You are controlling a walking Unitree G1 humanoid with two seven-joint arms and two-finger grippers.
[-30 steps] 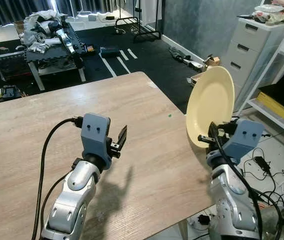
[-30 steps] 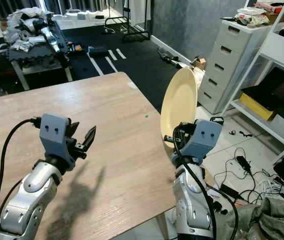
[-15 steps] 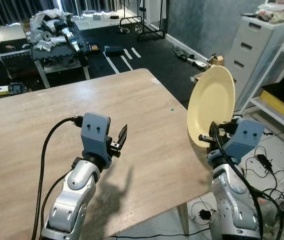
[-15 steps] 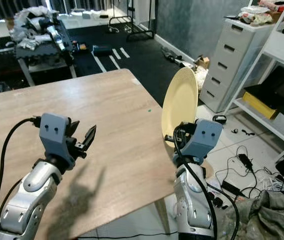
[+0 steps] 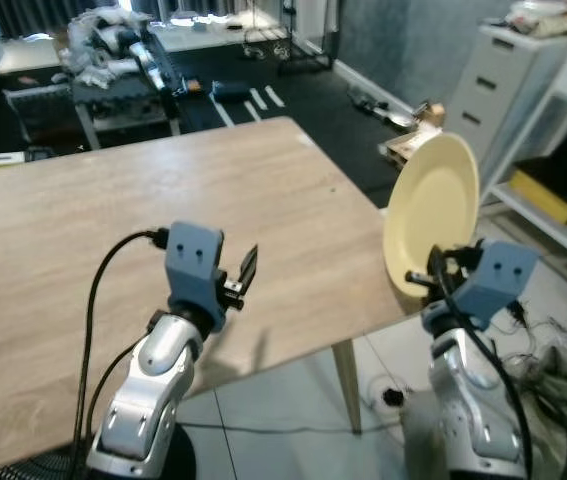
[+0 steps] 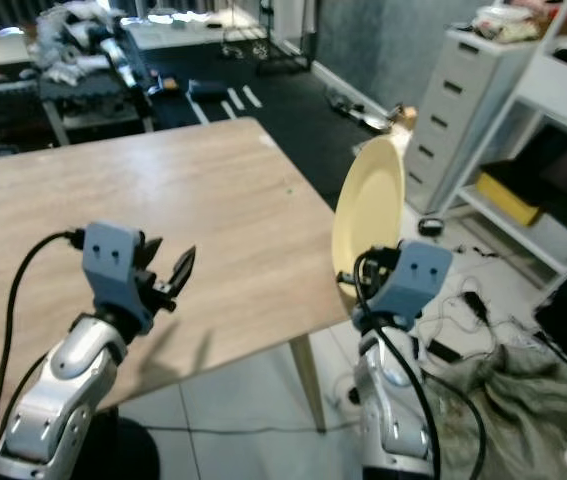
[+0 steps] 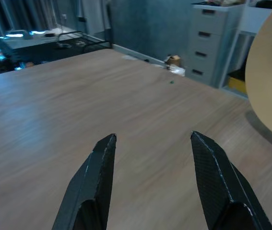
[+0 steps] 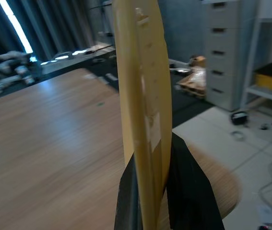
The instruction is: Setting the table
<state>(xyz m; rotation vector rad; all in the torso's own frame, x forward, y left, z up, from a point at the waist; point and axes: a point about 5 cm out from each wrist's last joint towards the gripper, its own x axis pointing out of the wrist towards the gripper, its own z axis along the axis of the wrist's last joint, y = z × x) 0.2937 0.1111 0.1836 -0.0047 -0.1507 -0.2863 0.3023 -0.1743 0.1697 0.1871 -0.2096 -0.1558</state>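
Left eye view: a wooden table [image 5: 83,210] spreading across the middle, its near right corner and one leg above pale floor tiles. Left gripper [image 5: 246,270] raised over the table's near part, black fingers apart, holding nothing. Right gripper [image 5: 425,281] off the table's right edge, clamped on the lower rim of a pale yellow plate [image 5: 431,220] that stands almost on edge, face turned toward the table. Behind, on dark flooring, a low bench piled with clutter [image 5: 113,45]; at right, a grey drawer unit [image 5: 508,70] and white shelving.

Right eye view: same scene. Plate [image 6: 370,218] upright just beyond the table's right edge, pinched at its bottom by the right gripper [image 6: 348,279]. Left gripper [image 6: 181,270] over the wood, jaws spread. A crumpled grey-green cloth [image 6: 523,390] and cables on the floor at lower right.

Left wrist view: two black fingers [image 7: 95,182] set wide with bare table [image 7: 54,110] between them, plate's rim [image 7: 267,81] curving in at one side, close above the wood.

Right wrist view: plate [image 8: 143,91] seen edge-on, gripped narrowly between the two black fingers [image 8: 188,187], the table [image 8: 44,143] beside it and the drawer unit [image 8: 227,52] beyond.
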